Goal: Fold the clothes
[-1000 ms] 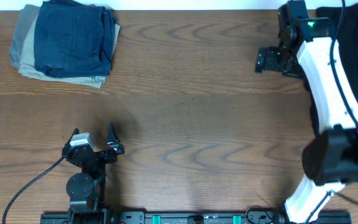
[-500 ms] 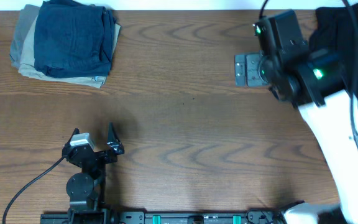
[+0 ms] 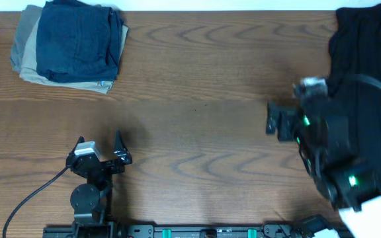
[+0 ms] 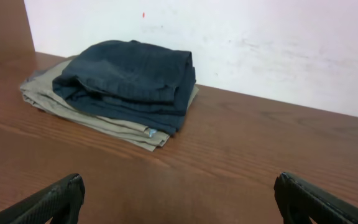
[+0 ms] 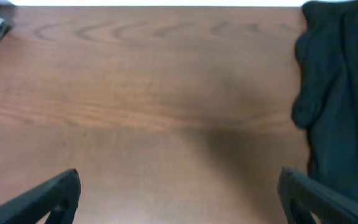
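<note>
Folded navy-blue shorts (image 3: 78,39) lie on top of folded khaki and grey shorts (image 3: 25,63) at the table's far left; the stack also shows in the left wrist view (image 4: 129,78). A black garment (image 3: 362,79) lies unfolded at the far right, seen too in the right wrist view (image 5: 340,106). My left gripper (image 3: 101,149) is open and empty near the front left, well short of the stack. My right gripper (image 3: 276,122) is open and empty over bare table just left of the black garment.
The wooden table (image 3: 197,99) runs between the stack and the black garment. A white wall (image 4: 260,43) stands behind the table's far edge. A black cable (image 3: 32,198) trails from the left wrist at the front.
My right arm has pulled back from the far right corner toward the front, its gripper now higher and nearer the table's middle right. The left arm and the garments have not moved.
</note>
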